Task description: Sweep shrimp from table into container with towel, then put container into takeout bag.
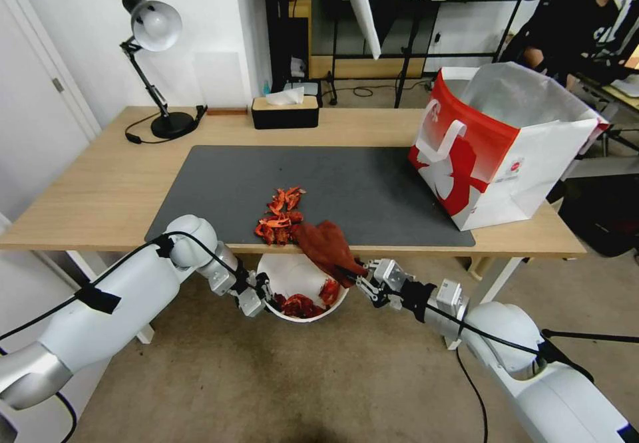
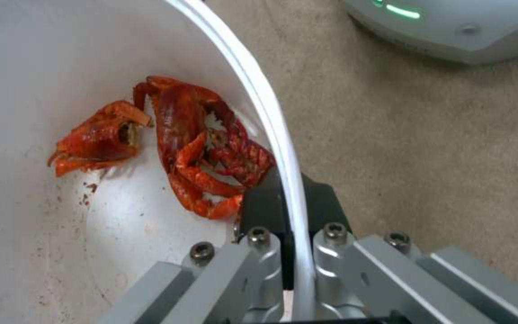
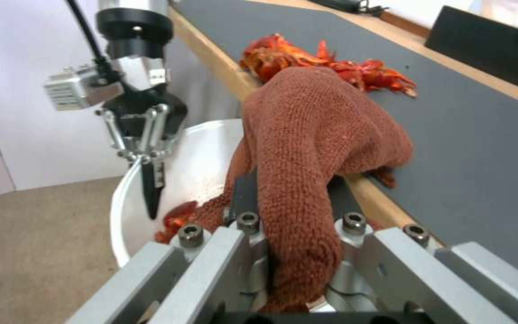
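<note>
The shrimp [image 1: 279, 217] are found in two places. A pile is seen on the dark grey mat [image 1: 373, 183], close to the near edge of the table [image 1: 93, 190], and some pieces already lie at the bottom of the container [image 1: 293, 277]. In the left wrist view, a few red pieces [image 2: 205, 153] are shown inside, against the white wall [image 2: 31, 90]. The sweeping is therefore judged to be partly done; the larger part of the pile seems to be left on the mat.

The container is held just below the table edge, under the pile. Its rim [image 2: 283, 148] is clamped by the left gripper [image 1: 256, 296], with one finger inside the bowl and one outside.

The towel [image 1: 326, 247] is draped over the table edge, beside the pile and touching its near pieces, and it hangs down toward the container. Its lower end is pinched between the fingers of the right gripper [image 1: 363, 280], which is placed below the table edge, next to the bowl.

The takeout bag [image 1: 499, 150] stands open on the right part of the table, well apart from the pile, with its silvery lining visible. Nothing can be made out inside it. The second part of the task, the placing of the container into the bag, is judged as not yet started.
</note>
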Controlling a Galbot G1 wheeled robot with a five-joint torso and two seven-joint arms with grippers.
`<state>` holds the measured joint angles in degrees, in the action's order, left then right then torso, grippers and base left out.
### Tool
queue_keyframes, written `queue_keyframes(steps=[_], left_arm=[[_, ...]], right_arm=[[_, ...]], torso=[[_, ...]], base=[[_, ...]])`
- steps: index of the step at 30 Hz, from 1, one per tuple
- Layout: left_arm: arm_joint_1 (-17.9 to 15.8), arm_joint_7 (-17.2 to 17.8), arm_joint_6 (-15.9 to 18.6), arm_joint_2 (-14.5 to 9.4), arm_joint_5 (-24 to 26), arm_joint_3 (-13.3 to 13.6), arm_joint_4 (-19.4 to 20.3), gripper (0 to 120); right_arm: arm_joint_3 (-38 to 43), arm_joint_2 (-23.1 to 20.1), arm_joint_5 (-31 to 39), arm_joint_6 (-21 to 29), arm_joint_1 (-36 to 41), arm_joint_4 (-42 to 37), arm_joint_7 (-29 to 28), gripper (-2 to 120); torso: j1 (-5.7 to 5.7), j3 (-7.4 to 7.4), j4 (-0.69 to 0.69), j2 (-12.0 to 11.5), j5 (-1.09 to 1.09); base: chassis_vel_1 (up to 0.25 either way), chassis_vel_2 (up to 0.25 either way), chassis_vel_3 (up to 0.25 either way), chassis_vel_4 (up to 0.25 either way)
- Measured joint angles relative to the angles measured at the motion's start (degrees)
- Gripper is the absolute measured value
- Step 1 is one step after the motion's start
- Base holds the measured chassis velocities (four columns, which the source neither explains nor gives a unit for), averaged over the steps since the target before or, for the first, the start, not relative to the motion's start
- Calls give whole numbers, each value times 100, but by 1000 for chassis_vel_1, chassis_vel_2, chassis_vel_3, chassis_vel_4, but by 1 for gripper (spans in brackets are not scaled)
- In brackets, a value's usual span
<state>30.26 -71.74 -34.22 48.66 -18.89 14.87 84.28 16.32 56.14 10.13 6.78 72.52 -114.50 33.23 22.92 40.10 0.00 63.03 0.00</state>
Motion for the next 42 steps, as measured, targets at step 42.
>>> queue_keyframes(steps=[42], left_arm=[[787,-39,-91,-410,-50,-775,263,0]], right_arm=[[-880,295,1894,-496,-2689,1499,-1155,5]], torso=[[0,1,0,-1,0]], base=[[0,0,0,0]])
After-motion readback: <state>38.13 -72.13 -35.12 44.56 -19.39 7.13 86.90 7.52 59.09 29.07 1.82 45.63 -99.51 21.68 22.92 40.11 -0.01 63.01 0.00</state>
